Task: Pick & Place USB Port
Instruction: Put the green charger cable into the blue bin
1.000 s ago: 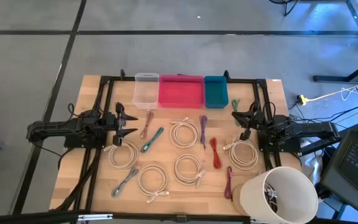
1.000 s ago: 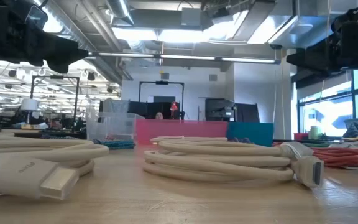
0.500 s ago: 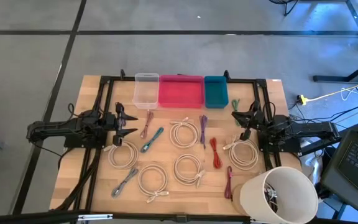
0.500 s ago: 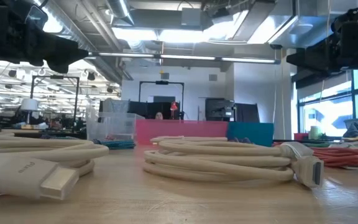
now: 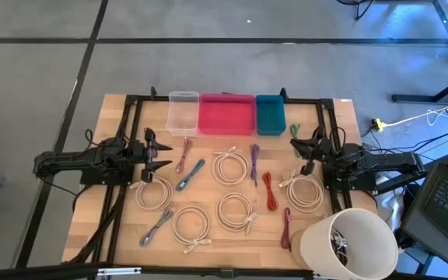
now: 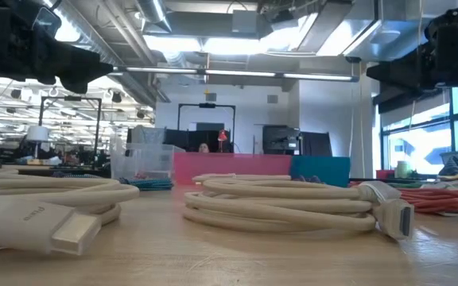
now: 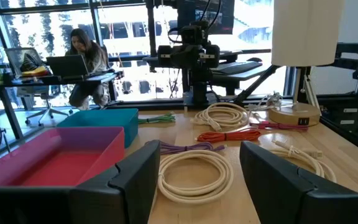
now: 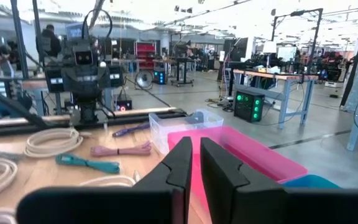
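Several coiled white cables, such as one point(image 5: 230, 166) at mid-table, and thin coloured ones, teal point(image 5: 190, 174), purple point(image 5: 253, 162) and red point(image 5: 269, 190), lie flat on the wooden table point(image 5: 115, 117). My left gripper point(image 5: 160, 154) hovers open at the table's left side, pointing level toward the right; in its wrist view a white coil point(image 7: 194, 174) lies beyond my left gripper point(image 7: 194, 180). My right gripper point(image 5: 296, 145) hovers shut at the right side, facing left, with nothing between the fingers of my right gripper point(image 8: 195, 163).
A clear bin point(image 5: 183, 111), a pink bin point(image 5: 226, 114) and a teal bin point(image 5: 271, 113) stand in a row along the far edge. A large white cylinder point(image 5: 348, 243) stands at the near right corner. A black frame point(image 5: 131, 101) rings the table.
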